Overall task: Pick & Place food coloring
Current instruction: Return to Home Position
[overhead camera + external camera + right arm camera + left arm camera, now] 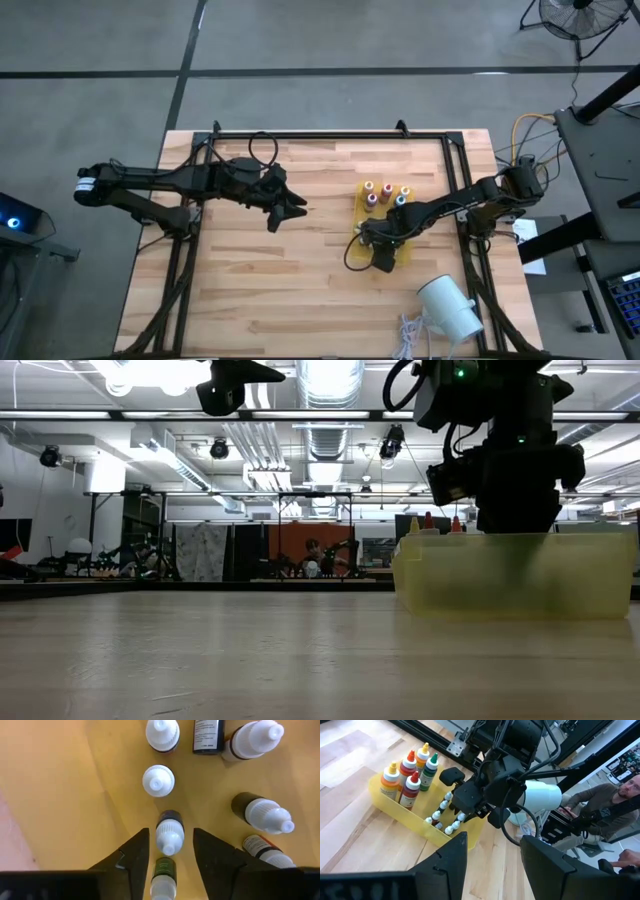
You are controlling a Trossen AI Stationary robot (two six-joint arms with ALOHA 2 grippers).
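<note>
Wooden slatted desk [250,290] with a translucent yellow plastic bin [404,258] on its right half.

Food coloring: all of it sits inside the bin. The taller bottles with orange, red and green nozzle caps [411,787] stand upright at the bin's far end, long axes vertical and tips up. The tiny white-capped dark vials [445,816] fill the near end.

Right gripper [382,262]: held over the vials, fingers spread apart. One vial [169,832] lies between them, touching neither.

Left gripper [288,215]: above bare desk, well apart from the bin, fingers also open and empty.

Right wrist view only: one vial [158,781] shows its cap end-on, while the others lean or lie with tips in differing directions.

Low view only: bottle tips [428,519] rise above the bin rim.

Left wrist view only: a seated person [605,805] is beyond the white cylinder [540,797].
</note>
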